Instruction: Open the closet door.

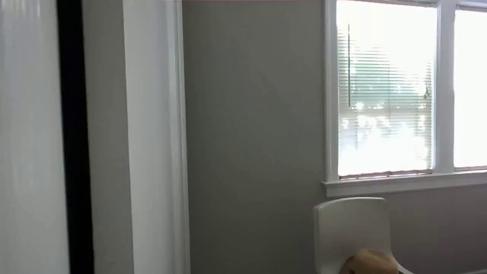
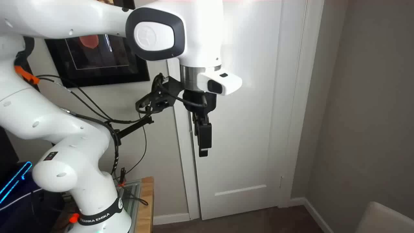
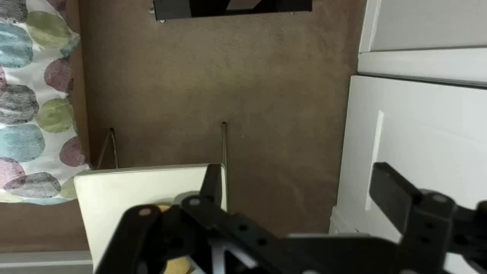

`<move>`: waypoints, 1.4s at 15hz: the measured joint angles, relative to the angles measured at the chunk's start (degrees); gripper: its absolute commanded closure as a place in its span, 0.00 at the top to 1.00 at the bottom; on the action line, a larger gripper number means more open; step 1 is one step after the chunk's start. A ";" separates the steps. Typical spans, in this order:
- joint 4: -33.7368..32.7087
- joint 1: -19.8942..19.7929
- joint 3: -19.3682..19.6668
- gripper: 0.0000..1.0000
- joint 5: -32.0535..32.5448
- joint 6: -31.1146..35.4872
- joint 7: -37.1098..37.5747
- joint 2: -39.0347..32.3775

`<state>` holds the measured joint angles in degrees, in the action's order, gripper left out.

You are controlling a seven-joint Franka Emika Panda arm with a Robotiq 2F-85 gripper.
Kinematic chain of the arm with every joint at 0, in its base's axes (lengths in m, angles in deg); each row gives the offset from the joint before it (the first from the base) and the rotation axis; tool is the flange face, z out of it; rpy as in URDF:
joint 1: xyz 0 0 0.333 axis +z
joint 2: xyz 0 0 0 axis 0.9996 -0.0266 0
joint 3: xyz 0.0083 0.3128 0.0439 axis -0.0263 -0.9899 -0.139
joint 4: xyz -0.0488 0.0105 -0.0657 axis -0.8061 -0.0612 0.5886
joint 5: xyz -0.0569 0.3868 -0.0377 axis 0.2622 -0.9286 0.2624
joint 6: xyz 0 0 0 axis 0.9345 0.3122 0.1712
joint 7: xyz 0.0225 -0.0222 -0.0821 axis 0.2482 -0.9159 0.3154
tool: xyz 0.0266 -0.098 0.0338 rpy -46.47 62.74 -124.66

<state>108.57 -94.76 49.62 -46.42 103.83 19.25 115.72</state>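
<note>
One closet door [image 2: 239, 155], its long axis upright, stood behind my pincer [image 2: 203, 152] in an exterior view and looked closed to me. The pincer pointed straight down, parallel with the door's length, and overlapped it near the edge nearer my base [image 2: 97, 223]; any gap I could not judge. I could not make out the handle; I guessed it lay hidden along that edge. A small fitting [image 2: 282, 177] on the door's far edge was probably a hinge.

In the wrist view my pincer was spread wide with nothing between its fingers [image 3: 392, 194]: one on the door's side, its mate on the side away from it. So the coming move, I judged, had to go sideways toward the door, likely with a turn to meet a handle. Across the floor [image 3: 281, 114] from the door stood a chair [image 3: 140, 190], and farther from the door lay a spotted cloth [image 3: 38, 95].

In an exterior view a tan thing [image 1: 371, 262] sat on the chair, by the look of it. Whether a pale surface [image 1: 32, 152] there was the door, I could not tell. I made out no container.
</note>
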 measured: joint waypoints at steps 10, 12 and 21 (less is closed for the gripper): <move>-0.04 3.17 -4.40 1.00 -0.32 3.73 -1.31 -0.17; -0.19 6.77 -9.10 1.00 -1.03 7.33 -0.87 -0.17; -4.31 21.58 -17.42 1.00 -9.74 22.87 -2.02 -0.20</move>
<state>104.26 -73.18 32.21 -56.16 126.70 17.23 115.52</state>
